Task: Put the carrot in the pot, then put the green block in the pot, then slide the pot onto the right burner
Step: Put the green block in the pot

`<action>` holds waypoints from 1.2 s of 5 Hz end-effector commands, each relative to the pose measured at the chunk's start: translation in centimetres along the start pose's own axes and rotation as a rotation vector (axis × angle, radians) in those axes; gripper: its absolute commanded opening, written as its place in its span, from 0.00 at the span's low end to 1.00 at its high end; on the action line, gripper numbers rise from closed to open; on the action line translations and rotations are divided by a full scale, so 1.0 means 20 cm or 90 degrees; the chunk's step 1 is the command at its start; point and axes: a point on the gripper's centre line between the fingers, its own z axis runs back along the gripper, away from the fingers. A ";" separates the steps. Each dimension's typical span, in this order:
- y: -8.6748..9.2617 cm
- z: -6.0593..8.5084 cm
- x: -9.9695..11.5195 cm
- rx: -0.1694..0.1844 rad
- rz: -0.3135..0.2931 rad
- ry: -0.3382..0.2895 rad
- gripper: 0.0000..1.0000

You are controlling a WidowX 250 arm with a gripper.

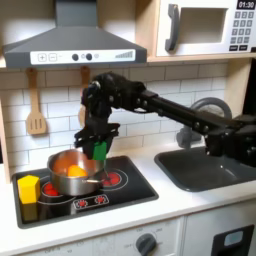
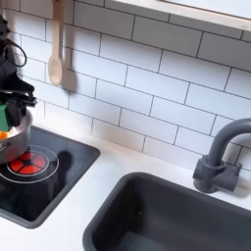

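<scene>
The steel pot stands on the left part of the black cooktop, and the orange carrot lies inside it. My gripper hangs over the pot's right rim, shut on the green block. Beside the pot lies the bare red ring of the right burner. In the second exterior view the gripper is cut off by the left edge, above the pot, with the red burner ring in front of it.
A yellow block sits at the cooktop's front left corner. Two wooden utensils hang on the tiled wall behind. A dark sink with a faucet lies at the first exterior view's right.
</scene>
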 end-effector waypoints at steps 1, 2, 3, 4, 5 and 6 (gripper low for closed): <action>0.08 -0.06 0.04 0.009 0.029 0.012 0.00; 0.11 -0.08 0.06 0.011 0.039 0.019 0.00; 0.15 -0.12 0.06 0.011 0.054 0.033 0.00; 0.18 -0.14 0.07 0.017 0.058 0.040 0.00; 0.20 -0.15 0.06 0.021 0.065 0.045 0.00; 0.22 -0.15 0.07 0.025 0.063 0.045 0.00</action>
